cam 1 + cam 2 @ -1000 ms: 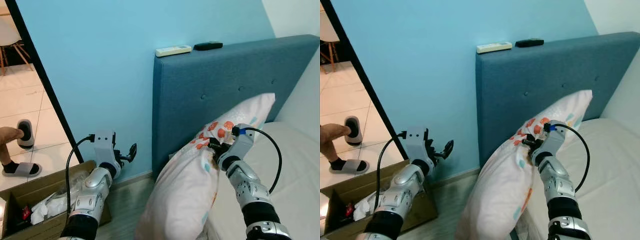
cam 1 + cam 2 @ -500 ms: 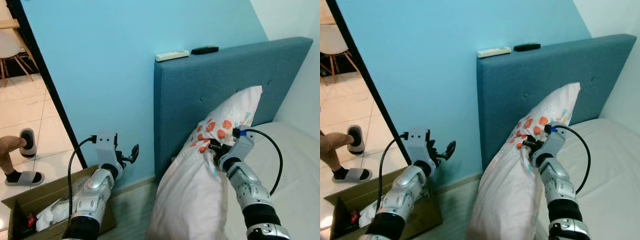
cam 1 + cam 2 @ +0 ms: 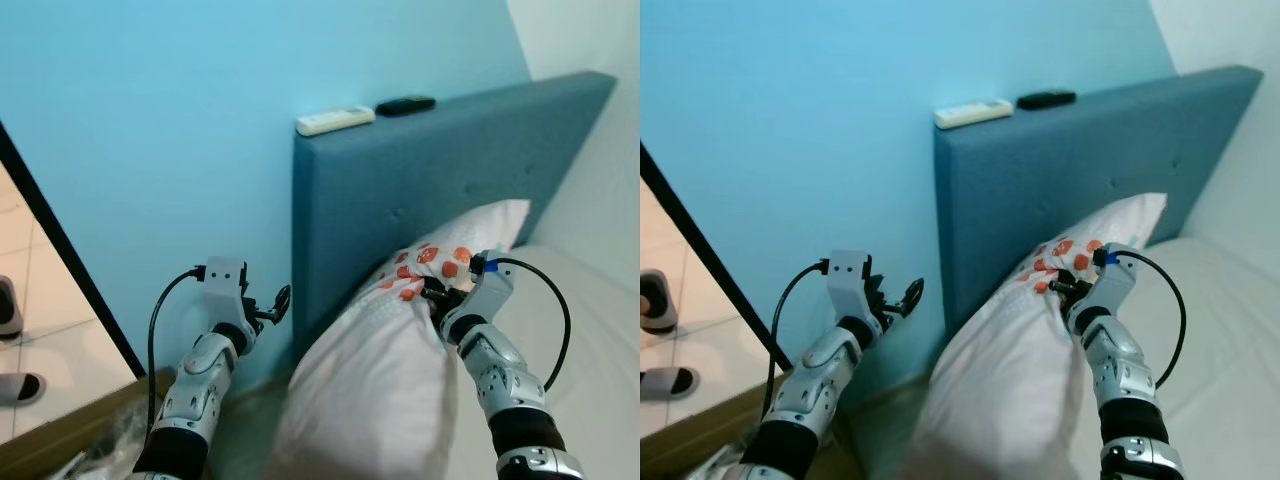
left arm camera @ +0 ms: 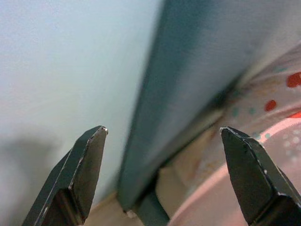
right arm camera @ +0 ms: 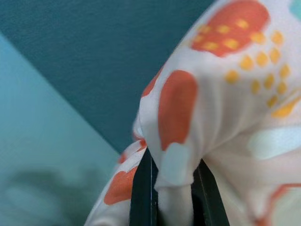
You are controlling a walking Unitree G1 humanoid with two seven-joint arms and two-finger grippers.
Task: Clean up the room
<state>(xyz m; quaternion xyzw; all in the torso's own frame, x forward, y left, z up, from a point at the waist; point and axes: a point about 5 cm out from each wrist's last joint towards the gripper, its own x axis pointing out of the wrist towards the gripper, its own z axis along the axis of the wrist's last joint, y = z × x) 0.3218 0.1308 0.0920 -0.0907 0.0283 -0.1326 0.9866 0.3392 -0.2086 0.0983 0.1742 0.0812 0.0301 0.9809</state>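
Observation:
A long white pillow point(image 3: 385, 375) with orange and teal spots leans against the blue headboard point(image 3: 430, 160) at the edge of the bed. My right gripper point(image 3: 433, 293) is shut on a fold of its cover; in the right wrist view the fingers point(image 5: 143, 193) pinch the bunched fabric point(image 5: 176, 141). My left gripper point(image 3: 277, 303) is open and holds nothing, raised beside the headboard's outer edge near the light blue wall. In the left wrist view its fingertips point(image 4: 91, 150) stand wide apart, facing the headboard edge and the pillow point(image 4: 263, 122).
A white remote point(image 3: 335, 121) and a black remote point(image 3: 405, 104) lie on top of the headboard. The white mattress point(image 3: 590, 330) stretches to the right. A cardboard box point(image 3: 70, 440) sits on the floor at lower left beside a black door frame point(image 3: 60, 255).
The camera has swung right, so the doorway and box have slid towards the left edge. The pillow's top end has dropped lower against the headboard, still in my right gripper.

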